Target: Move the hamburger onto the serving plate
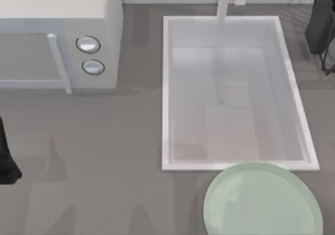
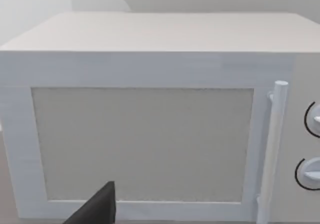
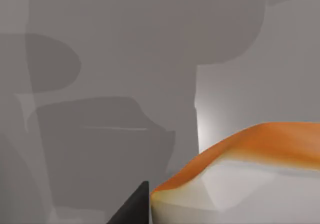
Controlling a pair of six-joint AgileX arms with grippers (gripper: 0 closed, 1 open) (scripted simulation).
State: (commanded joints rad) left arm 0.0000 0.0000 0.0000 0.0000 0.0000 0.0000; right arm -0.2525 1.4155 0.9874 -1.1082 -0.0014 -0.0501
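The hamburger (image 3: 250, 174) looms very close in the right wrist view, with an orange-tan top and a pale whitish lower part. A dark part of my right gripper (image 3: 134, 206) sits right beside it. Whether it grips the hamburger cannot be told. From above, my right arm (image 1: 322, 25) is out of view. The serving plate (image 1: 261, 203), large, round and mint green, lies at the front right, just in front of the sink. My left arm (image 1: 8, 161) waits at the left edge, and a dark part of my left gripper (image 2: 97, 209) faces the microwave door.
A white microwave (image 1: 57, 36) stands at the back left, its door (image 2: 142, 144) shut, with a vertical handle (image 2: 272, 149) and two knobs (image 1: 89, 45). A white rectangular sink basin (image 1: 233, 93) with a faucet (image 1: 225, 2) fills the middle right. Bare grey countertop (image 1: 104, 156) spreads across the front left.
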